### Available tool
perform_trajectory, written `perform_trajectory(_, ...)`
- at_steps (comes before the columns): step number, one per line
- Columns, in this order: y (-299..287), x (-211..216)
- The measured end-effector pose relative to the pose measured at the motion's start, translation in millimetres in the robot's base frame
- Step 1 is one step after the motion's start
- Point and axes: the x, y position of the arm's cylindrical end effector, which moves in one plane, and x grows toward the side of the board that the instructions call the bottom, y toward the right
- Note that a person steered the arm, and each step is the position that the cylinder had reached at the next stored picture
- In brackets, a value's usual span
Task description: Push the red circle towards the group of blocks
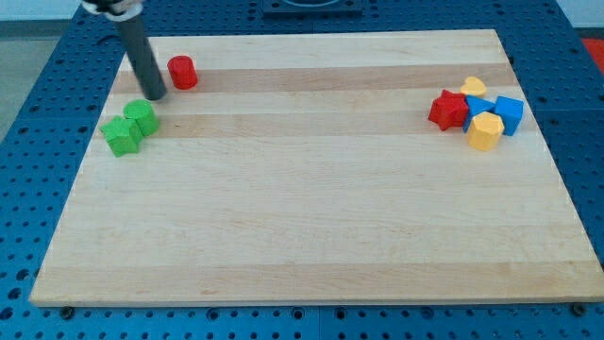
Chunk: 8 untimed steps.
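The red circle (182, 72) stands near the board's top left. My tip (156, 95) is just left of it and slightly below, a small gap apart. Two green blocks (130, 127) sit touching each other right below my tip. The group of blocks is at the view's right: a red star-like block (448, 109), a yellow heart (474, 87), a blue block (509, 113), another blue block (476, 105) partly hidden between them, and a yellow block (484, 131) in front.
The wooden board (311, 227) lies on a blue perforated table (28, 142). The rod's upper part (132, 33) leans in from the view's top left.
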Motion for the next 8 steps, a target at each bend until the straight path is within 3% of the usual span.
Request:
perform_trajectory(1,-26,-2)
perform_trajectory(2,-12,-34)
perform_trajectory(3,48,-68)
perform_trajectory(4,112,-69)
perform_trajectory(5,94,-67)
perform_trajectory(7,-11,-79)
perform_trajectory(8,-37,-49)
